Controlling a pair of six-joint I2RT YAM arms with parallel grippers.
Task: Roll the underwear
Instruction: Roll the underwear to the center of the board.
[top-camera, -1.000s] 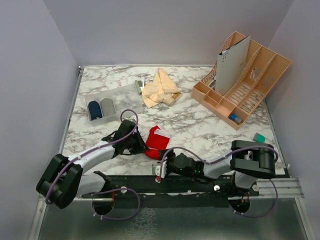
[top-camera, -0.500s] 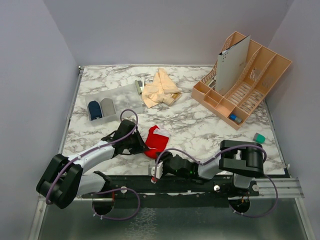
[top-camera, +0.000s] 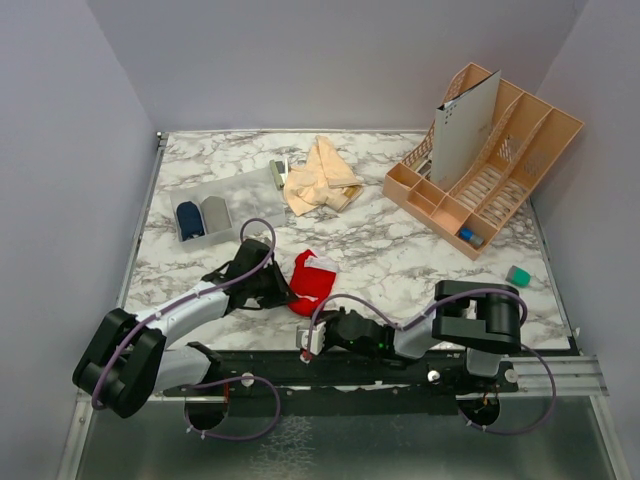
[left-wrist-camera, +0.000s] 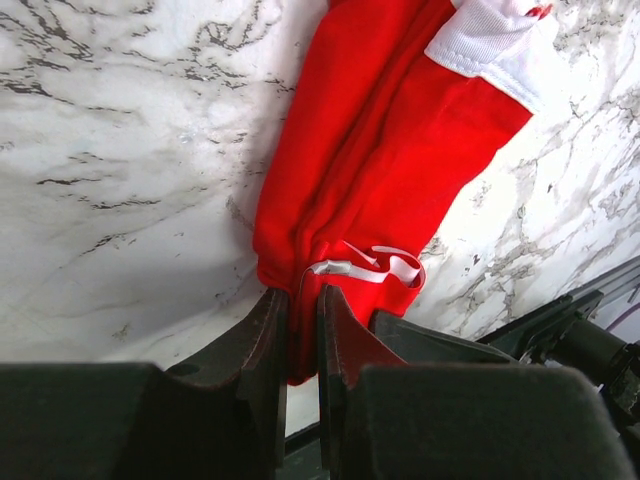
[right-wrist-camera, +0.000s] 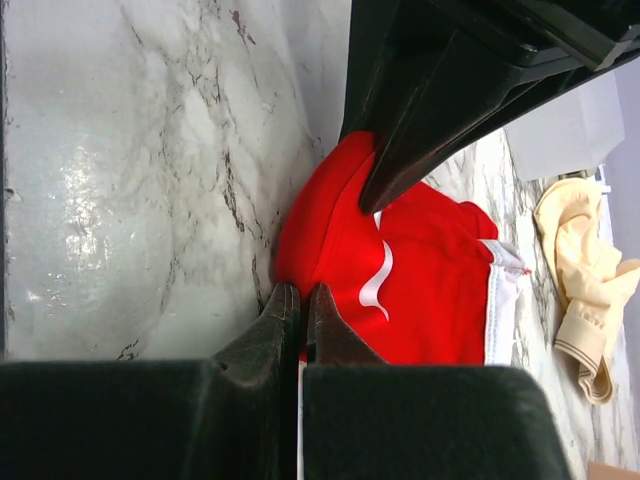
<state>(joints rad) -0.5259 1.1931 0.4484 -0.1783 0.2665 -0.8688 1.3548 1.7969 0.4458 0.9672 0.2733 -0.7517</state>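
One red underwear (top-camera: 312, 278) lies just in front of the tray (top-camera: 250, 198). My left jaws pinch its edge, and my right jaws shut tight on its hem. One peach heap (top-camera: 320, 180) sits beside the tray, two rolls (top-camera: 215, 212) inside.

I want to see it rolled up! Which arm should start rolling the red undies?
Probably left. The left gripper pinches one end of the red underwear; the right gripper is shut at its edge, grip unclear.

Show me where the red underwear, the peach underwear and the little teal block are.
red underwear (top-camera: 308, 288), top view, on its red body
peach underwear (top-camera: 320, 180), top view, middle of the heap
teal block (top-camera: 518, 274), top view, its top face
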